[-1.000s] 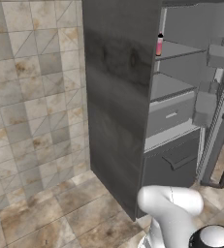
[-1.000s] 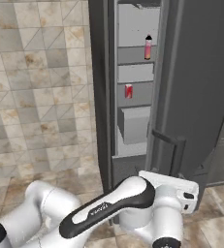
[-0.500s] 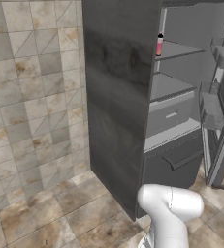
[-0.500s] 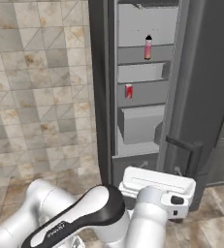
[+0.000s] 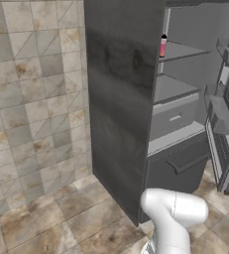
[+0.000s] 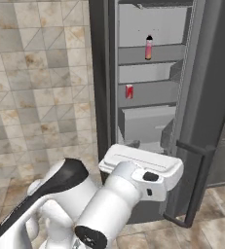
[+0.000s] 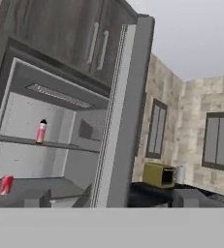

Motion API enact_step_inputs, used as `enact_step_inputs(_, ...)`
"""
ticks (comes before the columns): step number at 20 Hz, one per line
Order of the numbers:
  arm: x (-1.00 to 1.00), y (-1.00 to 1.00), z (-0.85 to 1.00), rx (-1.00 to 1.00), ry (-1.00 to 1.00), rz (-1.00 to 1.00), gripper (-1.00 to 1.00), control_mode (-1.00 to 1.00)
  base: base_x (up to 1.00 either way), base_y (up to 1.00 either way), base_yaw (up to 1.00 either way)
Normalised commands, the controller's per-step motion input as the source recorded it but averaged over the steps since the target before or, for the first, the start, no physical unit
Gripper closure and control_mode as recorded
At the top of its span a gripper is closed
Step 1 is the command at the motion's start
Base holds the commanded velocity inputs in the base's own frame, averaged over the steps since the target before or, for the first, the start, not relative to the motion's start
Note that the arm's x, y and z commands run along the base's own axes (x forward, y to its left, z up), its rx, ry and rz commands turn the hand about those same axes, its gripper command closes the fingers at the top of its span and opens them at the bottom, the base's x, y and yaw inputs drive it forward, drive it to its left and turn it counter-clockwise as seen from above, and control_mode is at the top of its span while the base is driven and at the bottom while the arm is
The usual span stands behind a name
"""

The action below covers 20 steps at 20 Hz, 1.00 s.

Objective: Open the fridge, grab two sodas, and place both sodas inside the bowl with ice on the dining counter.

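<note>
Now my jaws stand wide, holding nothing; the slim pink bottle with black cap (image 6: 148, 47) stands on the tall dark grey fridge's (image 5: 121, 99) upper shelf: light, slippery, best gripped mid-body.

no text, label, brand, number or sign can be read anywhere: the pink bottle (image 6: 148, 47) and the red can (image 6: 129, 91) on the fridge (image 6: 153, 97) shelves are too small and blurred to show any print, and the yellow appliance (image 7: 158, 175) on the far counter bears no legible marking
</note>
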Motion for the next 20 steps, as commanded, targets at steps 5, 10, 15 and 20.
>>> enact_step_inputs(5,0.00,0.37,0.53,-0.05,0.23,-0.32,-1.00,-1.00,0.00,0.00,0.00)
enact_step_inputs(10,0.16,0.33,0.32,-0.02,0.41,-0.31,-1.00,-1.00,0.00,0.00,0.00)
enact_step_inputs(15,0.56,0.15,0.17,-0.02,0.50,-0.19,-1.00,-1.00,0.00,0.00,0.00)
enact_step_inputs(20,0.81,0.01,0.18,0.00,0.44,-0.03,-1.00,-1.00,0.00,0.00,0.00)
